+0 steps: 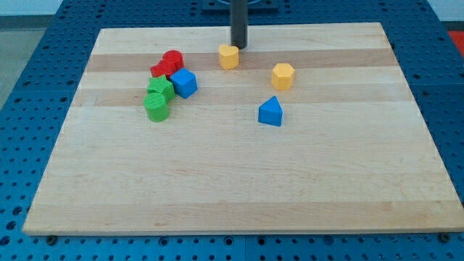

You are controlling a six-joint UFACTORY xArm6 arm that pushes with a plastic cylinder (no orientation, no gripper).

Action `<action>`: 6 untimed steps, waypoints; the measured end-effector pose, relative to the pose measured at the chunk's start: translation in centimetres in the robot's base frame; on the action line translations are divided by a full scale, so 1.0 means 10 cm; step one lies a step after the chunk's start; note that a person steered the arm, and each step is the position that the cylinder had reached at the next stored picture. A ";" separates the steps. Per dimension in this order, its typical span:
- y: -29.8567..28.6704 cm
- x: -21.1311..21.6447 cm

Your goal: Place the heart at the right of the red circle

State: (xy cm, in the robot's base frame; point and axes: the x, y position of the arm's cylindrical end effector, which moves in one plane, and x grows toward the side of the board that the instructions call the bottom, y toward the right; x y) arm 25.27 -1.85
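Observation:
The yellow heart (229, 56) lies near the view's top, a little left of centre. The red circle (173, 60) sits to its left, touching a second red block (159, 69) at its lower left. My tip (238, 47) stands just above and right of the heart, close to it or touching it. A gap of bare wood lies between the heart and the red circle.
A blue cube (184, 83) sits below the red circle. Two green blocks (160, 89) (156, 106) lie left of the cube. A yellow hexagon (283, 75) and a blue triangle (270, 112) lie to the view's right. The wooden board (232, 181) rests on a blue pegboard.

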 end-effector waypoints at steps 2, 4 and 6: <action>-0.42 0.32; -0.31 0.05; 0.23 0.17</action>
